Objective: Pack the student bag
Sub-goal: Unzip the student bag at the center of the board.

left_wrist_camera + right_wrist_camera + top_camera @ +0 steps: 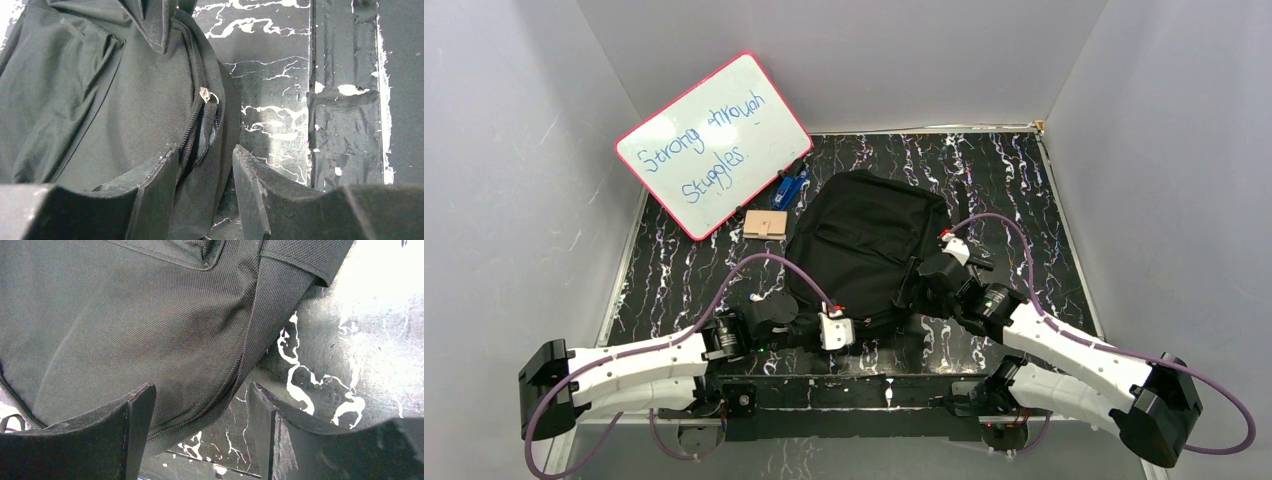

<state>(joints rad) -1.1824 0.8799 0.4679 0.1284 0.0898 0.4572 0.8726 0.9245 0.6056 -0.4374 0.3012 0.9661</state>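
The student bag (864,235), a black soft backpack, lies flat in the middle of the table. My left gripper (859,322) is at its near edge. In the left wrist view this gripper (205,150) is open, with the bag's (100,100) zippered rim between the fingers and a gap beside the right one. A small metal zipper pull (208,95) shows just ahead. My right gripper (924,278) is at the bag's near right side. In its wrist view it (200,390) stands open over the bag's (150,315) zipper seam, gripping nothing.
A pink-framed whiteboard (714,145) with blue writing leans at the back left. A blue item (789,187) and a small tan notebook or wallet lie between it and the bag. Grey walls enclose the table; a black rail (345,125) runs along its near edge.
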